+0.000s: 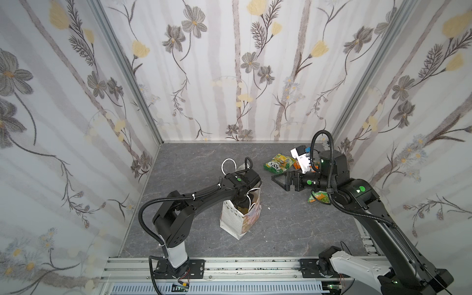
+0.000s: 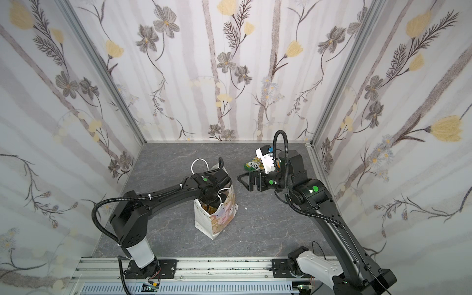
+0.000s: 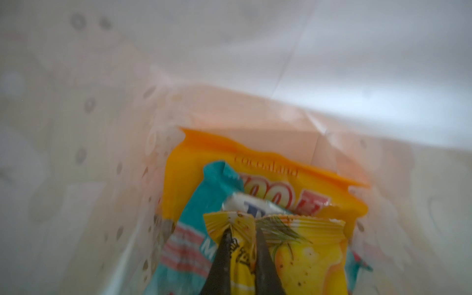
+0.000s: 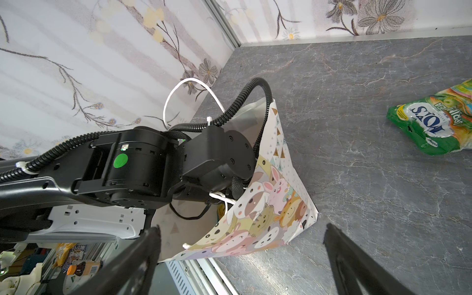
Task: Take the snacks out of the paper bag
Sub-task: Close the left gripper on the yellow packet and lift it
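Left gripper clamps the yellow packet by its crimped end, deep in the standing paper bag, whose mouth lies directly above

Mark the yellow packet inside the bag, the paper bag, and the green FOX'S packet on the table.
yellow packet (image 3: pixel 304 255): left wrist view, its printed front below the crimped edge.
paper bag (image 4: pixel 265 217): right wrist view, the animal-face side.
green FOX'S packet (image 1: pixel 279 162): in a top view, middle of the wrapper.

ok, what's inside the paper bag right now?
Inside the paper bag: a yellow packet pinched by the left gripper, lying on a teal packet and a larger orange packet. Whatever lies beneath those is covered.
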`<action>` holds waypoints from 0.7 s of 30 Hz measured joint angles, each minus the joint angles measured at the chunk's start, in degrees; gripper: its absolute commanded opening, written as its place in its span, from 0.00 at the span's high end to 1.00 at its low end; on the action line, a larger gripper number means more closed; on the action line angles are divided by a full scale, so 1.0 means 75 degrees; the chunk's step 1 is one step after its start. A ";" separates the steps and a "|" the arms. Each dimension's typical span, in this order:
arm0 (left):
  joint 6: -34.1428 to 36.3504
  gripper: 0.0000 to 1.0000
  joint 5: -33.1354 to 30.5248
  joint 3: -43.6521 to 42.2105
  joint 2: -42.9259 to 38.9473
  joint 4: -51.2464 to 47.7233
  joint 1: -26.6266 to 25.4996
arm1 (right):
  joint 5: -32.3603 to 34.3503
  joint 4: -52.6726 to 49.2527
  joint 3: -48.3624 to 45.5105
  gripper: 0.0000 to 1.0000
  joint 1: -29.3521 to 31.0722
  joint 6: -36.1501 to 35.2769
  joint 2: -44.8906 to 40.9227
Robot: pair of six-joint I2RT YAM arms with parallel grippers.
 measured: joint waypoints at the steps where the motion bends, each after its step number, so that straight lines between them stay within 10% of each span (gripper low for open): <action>1: -0.0003 1.00 0.0023 0.0032 -0.0035 -0.0085 0.0000 | 0.0012 0.0003 0.0000 0.01 0.0000 0.0000 -0.0003; 21: -0.0117 1.00 -0.0070 0.0408 -0.0909 -0.0402 0.0009 | 0.0067 0.0475 -0.0460 0.01 0.0256 0.0478 0.0111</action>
